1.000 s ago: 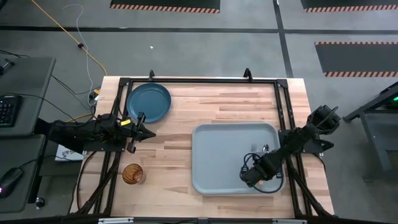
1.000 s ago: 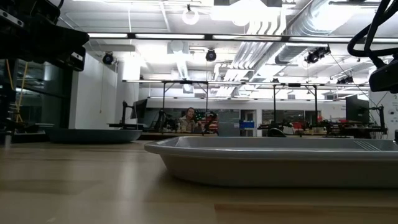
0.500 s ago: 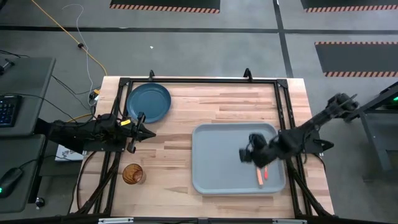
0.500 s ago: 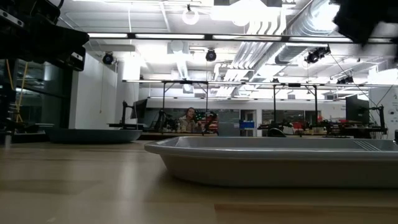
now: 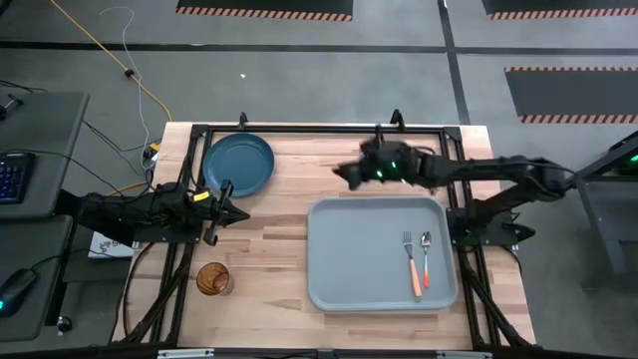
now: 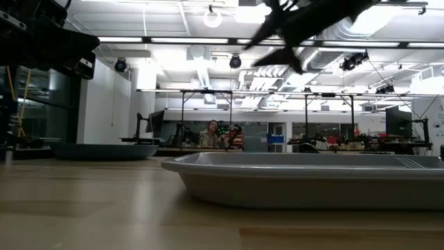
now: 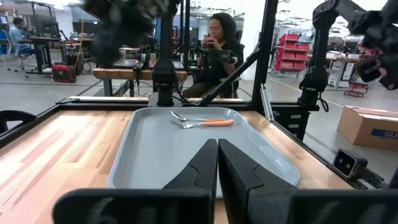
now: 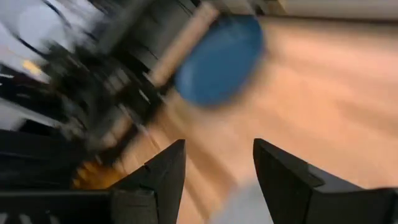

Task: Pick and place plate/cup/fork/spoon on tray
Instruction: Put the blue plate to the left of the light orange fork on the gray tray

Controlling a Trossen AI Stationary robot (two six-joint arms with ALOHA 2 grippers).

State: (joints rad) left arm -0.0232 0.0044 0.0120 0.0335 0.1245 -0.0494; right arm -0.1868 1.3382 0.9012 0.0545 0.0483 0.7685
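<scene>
Bright overhead lighting; right wrist view motion-blurred.

Grey tray (image 6: 291,182) on wooden table (image 6: 90,208), plate (image 6: 104,151) far left, dark arm (image 6: 298,24) overhead

Right hand (image 5: 351,176) spread, arm outstretched; left hand (image 5: 221,202) closed.

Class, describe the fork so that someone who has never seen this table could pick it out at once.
Find the large pale grey-blue tray on the right half of the wooden table. Two utensils lie side by side near its right edge; the fork is the left one, closer to the tray's middle. Its thick orange handle ends in tines, unlike the orange-red one of the spoon beside it.
</scene>
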